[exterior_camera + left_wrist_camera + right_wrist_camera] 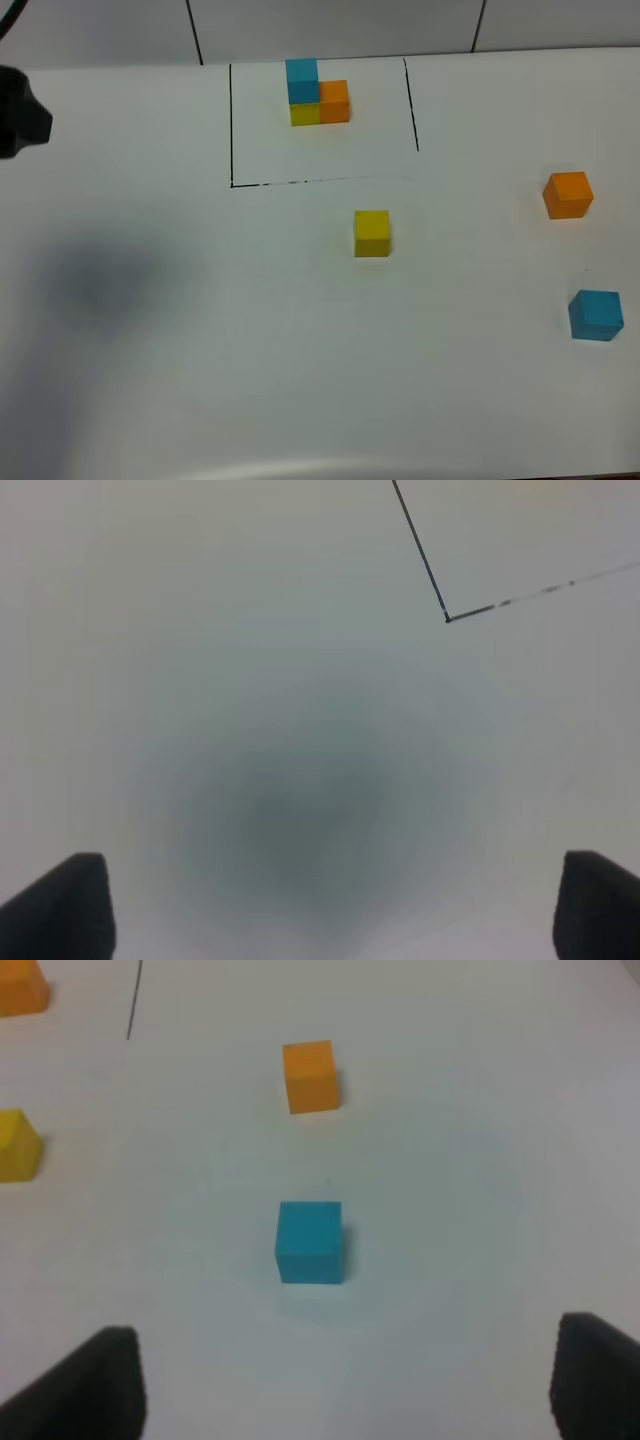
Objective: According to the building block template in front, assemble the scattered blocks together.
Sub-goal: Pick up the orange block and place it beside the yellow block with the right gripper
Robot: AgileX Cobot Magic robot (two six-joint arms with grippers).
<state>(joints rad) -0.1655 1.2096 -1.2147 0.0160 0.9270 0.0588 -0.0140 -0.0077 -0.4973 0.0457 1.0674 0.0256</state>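
The building block template stands at the back inside a black outline: blue on yellow, orange alongside. The scattered blocks lie apart on the white table: a yellow cube in the middle, an orange cube at the right and a light blue cube nearer at the right edge. My right gripper is open and empty, hovering short of the blue cube, with the orange cube beyond it. My left gripper is open and empty over bare table, away from all the cubes.
The black outline marks a rectangle around the template; its corner shows in the left wrist view. A dark part of the left arm sits at the far left edge. The yellow cube shows at the edge of the right wrist view.
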